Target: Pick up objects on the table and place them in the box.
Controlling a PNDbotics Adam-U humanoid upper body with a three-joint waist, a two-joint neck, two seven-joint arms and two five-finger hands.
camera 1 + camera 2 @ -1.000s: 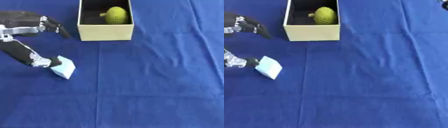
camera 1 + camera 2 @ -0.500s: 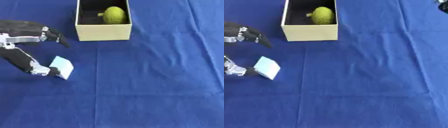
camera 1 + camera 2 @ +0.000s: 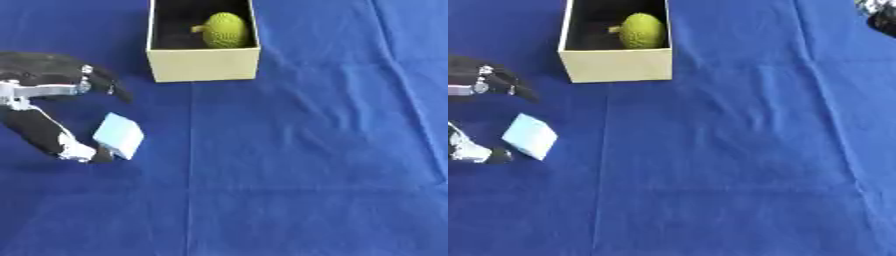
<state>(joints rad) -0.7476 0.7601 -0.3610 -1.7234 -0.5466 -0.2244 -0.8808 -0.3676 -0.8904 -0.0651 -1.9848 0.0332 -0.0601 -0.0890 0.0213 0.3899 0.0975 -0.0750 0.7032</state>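
Because the left hand (image 3: 54, 107) enters from the left edge of the table, it is the nearer hand to the pale blue block (image 3: 118, 135); its thumb tip (image 3: 86, 152) touches or nearly touches the block's lower left edge, while the upper fingers (image 3: 103, 84) arch above and to the upper left, apart from the block. The hand is spread in an open C-shape and grasps nothing. The block therefore lies to the right of the palm, within the mouth of the hand, tilted on the blue tablecloth (image 3: 306, 175), with its long axis running from upper left to lower right.

Further right and up, the cream box (image 3: 204, 64) stands well apart from the block; it already contains a yellow-green fruit (image 3: 227, 30). Judged from this layout, the next move requires the fingers to come down onto the block's upper edge, opposite the thumb.

At the upper right corner of the right eye view, the right hand (image 3: 880, 14) shows only partly; its finger state cannot be determined.
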